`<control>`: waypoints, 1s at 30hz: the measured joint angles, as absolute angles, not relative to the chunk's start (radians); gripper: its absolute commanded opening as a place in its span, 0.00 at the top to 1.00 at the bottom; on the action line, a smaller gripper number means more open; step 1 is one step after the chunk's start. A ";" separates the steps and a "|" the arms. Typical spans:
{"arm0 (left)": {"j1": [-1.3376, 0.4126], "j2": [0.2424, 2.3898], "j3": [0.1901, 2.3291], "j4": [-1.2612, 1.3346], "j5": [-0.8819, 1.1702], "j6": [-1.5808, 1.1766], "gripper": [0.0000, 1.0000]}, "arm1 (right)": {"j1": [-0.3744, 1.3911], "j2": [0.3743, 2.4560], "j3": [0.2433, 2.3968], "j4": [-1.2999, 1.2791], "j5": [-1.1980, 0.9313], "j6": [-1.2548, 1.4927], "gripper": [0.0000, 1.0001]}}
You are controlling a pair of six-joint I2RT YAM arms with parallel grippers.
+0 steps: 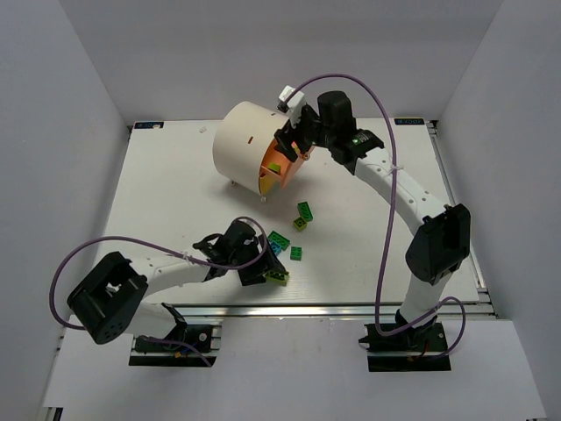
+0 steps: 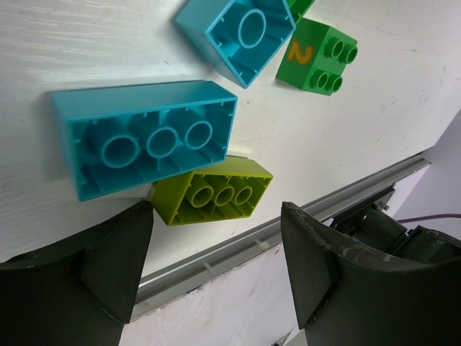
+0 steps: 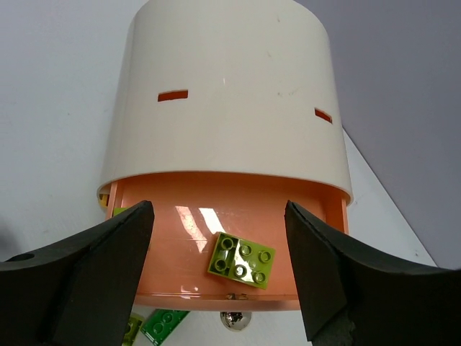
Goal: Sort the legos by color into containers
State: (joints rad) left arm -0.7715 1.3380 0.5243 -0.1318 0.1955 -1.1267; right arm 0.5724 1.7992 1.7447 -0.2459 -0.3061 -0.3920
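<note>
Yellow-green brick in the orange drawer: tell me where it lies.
In the right wrist view the yellow-green brick lies studs up on the floor of the open orange drawer, near the middle of its front lip, below the cream drum.

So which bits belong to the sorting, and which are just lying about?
Job: cream plastic drum cabinet, its orange drawer, yellow-green studded brick inside, long cyan plastic brick, small green brick.
Just there: purple cable, metal edge rail.

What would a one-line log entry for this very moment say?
left fingers: open, empty, yellow-green brick just ahead | right fingers: open above orange drawer, lime brick lying inside
</note>
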 measured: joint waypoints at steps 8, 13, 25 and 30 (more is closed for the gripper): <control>-0.807 1.423 0.637 -0.237 0.145 -1.127 0.18 | 0.549 1.657 1.622 -0.228 -0.374 -0.347 0.20; -0.822 1.478 0.715 -0.316 0.104 -1.134 0.17 | 0.542 1.486 1.491 -0.187 -0.436 -0.333 0.19; -0.834 1.682 0.972 -0.551 0.039 -1.161 0.26 | 0.520 1.346 1.314 -0.135 -0.497 -0.311 0.19; -0.849 1.717 1.020 -0.614 0.005 -1.160 0.30 | 0.509 1.326 1.289 -0.130 -0.497 -0.299 0.19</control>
